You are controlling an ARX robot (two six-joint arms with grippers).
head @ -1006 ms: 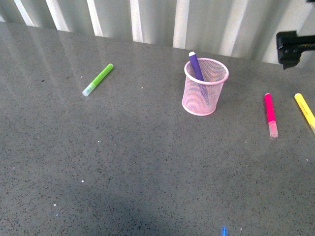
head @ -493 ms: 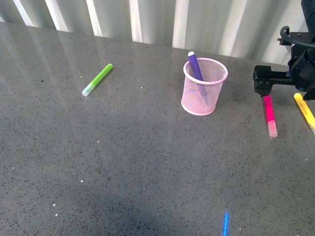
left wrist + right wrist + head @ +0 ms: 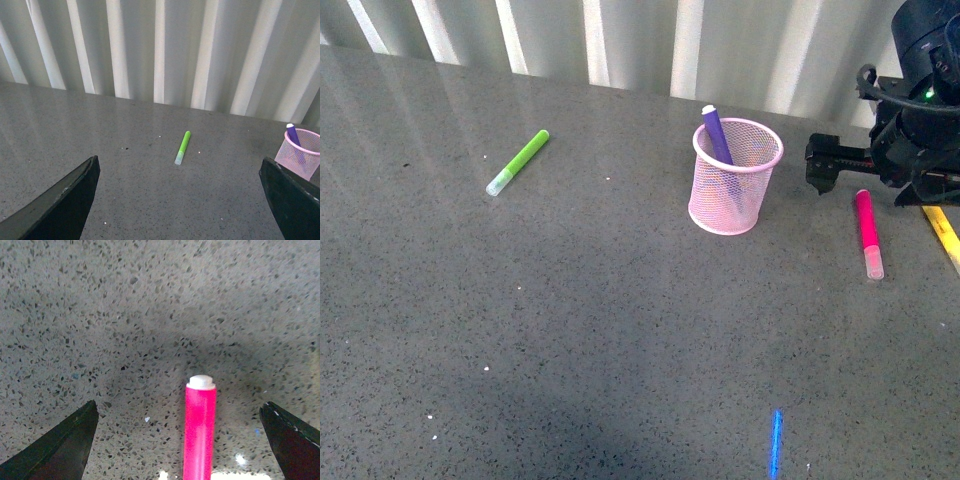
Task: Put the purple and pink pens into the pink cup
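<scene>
R pincer (image 3: 179,407): jaws wide apart, either side of pink pen's (image 3: 868,232) uncapped end, no contact. Pink pen lies flat on table (image 3: 570,300), right of pink cup (image 3: 735,190). Purple pen (image 3: 717,135) stands leaning inside cup. L pincer (image 3: 178,161): apart, empty.

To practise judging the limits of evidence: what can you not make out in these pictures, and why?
- Yellow pen: in the front view, one end is hidden under the right arm and the other is cut off by the frame edge.
- Pink pen: in the right wrist view, the cap end is cut off by the frame edge.
- Purple pen: in the front view, the lower part is blurred behind the cup's mesh.
</scene>
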